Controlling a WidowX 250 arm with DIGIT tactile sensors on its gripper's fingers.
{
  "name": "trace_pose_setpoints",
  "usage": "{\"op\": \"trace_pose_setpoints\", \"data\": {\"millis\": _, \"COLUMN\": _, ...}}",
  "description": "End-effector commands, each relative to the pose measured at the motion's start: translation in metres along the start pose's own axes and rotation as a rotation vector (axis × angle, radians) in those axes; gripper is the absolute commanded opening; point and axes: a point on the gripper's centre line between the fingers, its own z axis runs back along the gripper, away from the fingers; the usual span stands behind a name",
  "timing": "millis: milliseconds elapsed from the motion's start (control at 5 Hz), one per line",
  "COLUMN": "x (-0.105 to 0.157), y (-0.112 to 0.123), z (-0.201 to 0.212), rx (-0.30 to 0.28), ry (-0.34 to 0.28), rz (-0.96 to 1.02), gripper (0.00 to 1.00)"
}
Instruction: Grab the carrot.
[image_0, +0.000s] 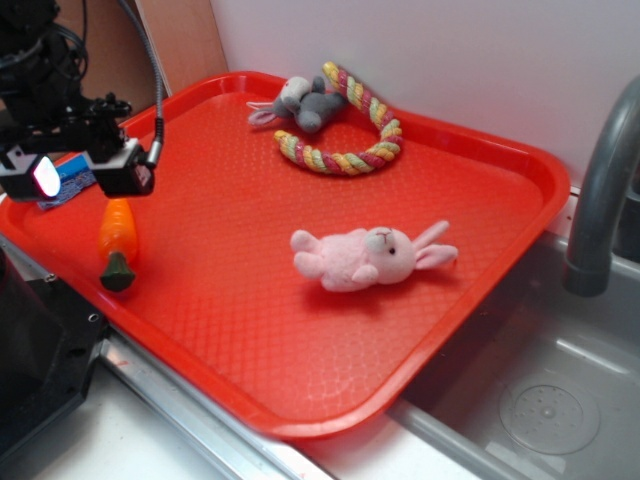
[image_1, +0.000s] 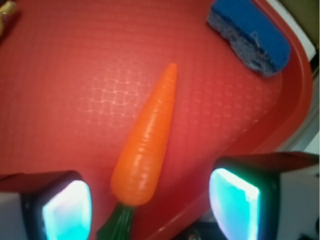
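The carrot (image_0: 118, 238) lies flat on the red tray (image_0: 250, 330) near its left edge, orange body with a dark green stub top pointing toward the front. In the wrist view the carrot (image_1: 146, 142) runs diagonally, its thick end and green top between my two fingers. My gripper (image_0: 85, 172) hovers just above and behind it, open, with a wide gap between the glowing pads (image_1: 67, 210). Nothing is held.
A blue sponge (image_1: 250, 36) lies on the tray behind the carrot, near the tray rim (image_1: 295, 115). A pink plush bunny (image_0: 368, 256) lies mid-tray. A grey plush (image_0: 300, 105) and a rope ring (image_0: 345, 135) sit at the back. A sink and faucet (image_0: 600, 190) are at right.
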Motion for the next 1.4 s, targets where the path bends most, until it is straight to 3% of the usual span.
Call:
{"op": "trace_pose_setpoints", "data": {"millis": 0, "x": 0.000, "y": 0.002, "z": -0.039, "rx": -0.008, "ry": 0.002, "rz": 0.148, "gripper": 1.00}}
{"op": "trace_pose_setpoints", "data": {"millis": 200, "x": -0.002, "y": -0.003, "z": -0.058, "rx": 0.026, "ry": 0.025, "rz": 0.218, "gripper": 1.00}}
{"op": "trace_pose_setpoints", "data": {"millis": 400, "x": -0.002, "y": -0.006, "z": -0.062, "rx": 0.039, "ry": 0.050, "rz": 0.243, "gripper": 0.72}}
{"op": "trace_pose_setpoints", "data": {"millis": 600, "x": -0.005, "y": -0.006, "z": -0.061, "rx": 0.030, "ry": 0.058, "rz": 0.276, "gripper": 0.00}}
{"op": "trace_pose_setpoints", "data": {"millis": 1000, "x": -0.005, "y": 0.002, "z": -0.047, "rx": 0.041, "ry": 0.057, "rz": 0.306, "gripper": 0.00}}
{"op": "trace_pose_setpoints", "data": {"millis": 1200, "x": 0.008, "y": 0.011, "z": 0.000, "rx": -0.071, "ry": -0.033, "rz": 0.131, "gripper": 0.00}}
